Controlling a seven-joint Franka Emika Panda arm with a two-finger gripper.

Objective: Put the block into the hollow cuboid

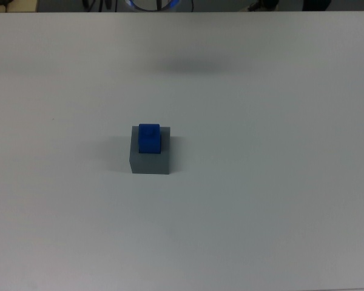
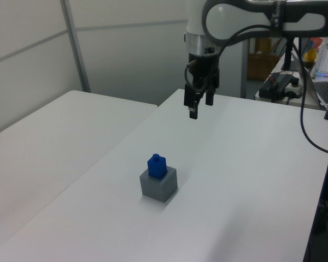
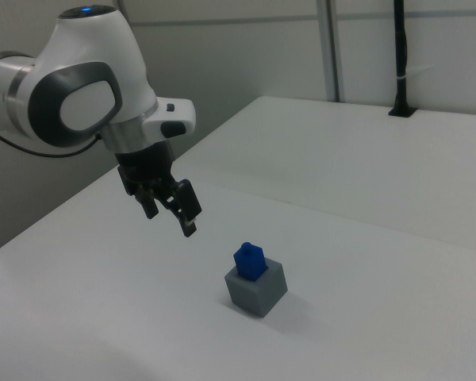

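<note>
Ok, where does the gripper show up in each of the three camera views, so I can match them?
Top view: the gripper is not in the picture; only its shadow lies on the table near the top edge.
Left view: gripper hangs upper centre, above and right of the blue block.
Right view: gripper hangs left of centre, up and left of the block.
Shared landmark: the block standing in the grey box.

Glossy white arm (image 3: 79,95) with grey joint panels, black jaws, black cable (image 2: 311,136).
</note>
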